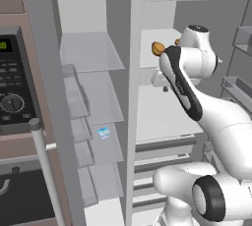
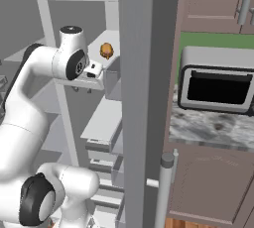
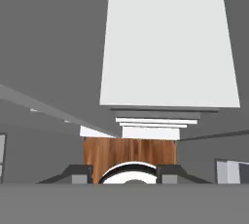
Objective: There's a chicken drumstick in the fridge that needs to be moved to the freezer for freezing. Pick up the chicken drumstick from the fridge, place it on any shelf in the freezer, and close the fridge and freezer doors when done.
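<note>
The golden-brown chicken drumstick [image 1: 158, 48] lies on a white upper shelf [image 1: 147, 55] inside the open fridge compartment, upper centre of the left base view; in the right base view the same drumstick [image 2: 106, 50] sits upper centre, just right of the arm's wrist. The white arm with dark joints [image 1: 184, 85] reaches into that compartment from the lower right of the left base view, its wrist near the drumstick and partly overlapping it. The gripper [image 2: 82, 87] hangs below the wrist at left centre of the right base view, above a lower white shelf [image 2: 101, 118]. The fingers stand apart.

The hand view looks down on a white shelf [image 3: 169, 43] and a strip of brown wooden floor [image 3: 129, 152].

The freezer compartment, left of the divider in the left base view, holds clear shelves [image 1: 93, 53] and a small blue-and-white packet [image 1: 103, 132]. A grey fridge door [image 2: 144, 103] stands open at centre of the right base view, beside a silver toaster oven [image 2: 218, 85] on a marbled counter [image 2: 208, 128].
</note>
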Controlling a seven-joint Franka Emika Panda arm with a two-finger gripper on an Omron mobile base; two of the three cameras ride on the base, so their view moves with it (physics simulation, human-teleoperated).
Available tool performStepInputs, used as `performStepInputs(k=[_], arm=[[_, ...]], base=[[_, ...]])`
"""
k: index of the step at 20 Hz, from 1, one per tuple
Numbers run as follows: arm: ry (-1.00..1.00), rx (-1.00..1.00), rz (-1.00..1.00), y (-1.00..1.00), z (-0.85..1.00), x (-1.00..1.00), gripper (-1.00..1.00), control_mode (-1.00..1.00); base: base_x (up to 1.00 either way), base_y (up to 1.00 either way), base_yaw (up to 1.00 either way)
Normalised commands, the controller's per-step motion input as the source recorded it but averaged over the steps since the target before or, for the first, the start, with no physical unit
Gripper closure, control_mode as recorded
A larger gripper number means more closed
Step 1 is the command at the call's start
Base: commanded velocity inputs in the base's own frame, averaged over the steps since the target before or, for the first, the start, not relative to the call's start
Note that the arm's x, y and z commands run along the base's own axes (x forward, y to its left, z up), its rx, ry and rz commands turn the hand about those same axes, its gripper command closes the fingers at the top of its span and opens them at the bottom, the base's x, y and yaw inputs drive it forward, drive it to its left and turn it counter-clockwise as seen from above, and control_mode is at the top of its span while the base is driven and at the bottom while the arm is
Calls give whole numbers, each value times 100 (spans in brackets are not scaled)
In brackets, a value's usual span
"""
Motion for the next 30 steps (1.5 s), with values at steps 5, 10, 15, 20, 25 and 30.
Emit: performStepInputs(k=[5,10,15,20,25,30], arm=[[-8,0,2,1,0,-53,-100,-100],[-37,0,0,-1,22,-62,-100,-100],[-52,0,1,0,39,-15,-100,-100],[-35,0,0,-9,57,0,-100,-100],[-12,1,0,-18,41,4,-100,-100],[0,4,0,-22,28,16,-100,-100]], base=[[0,0,0],[0,0,0],[0,0,0],[0,0,0],[0,0,0],[0,0,0]])
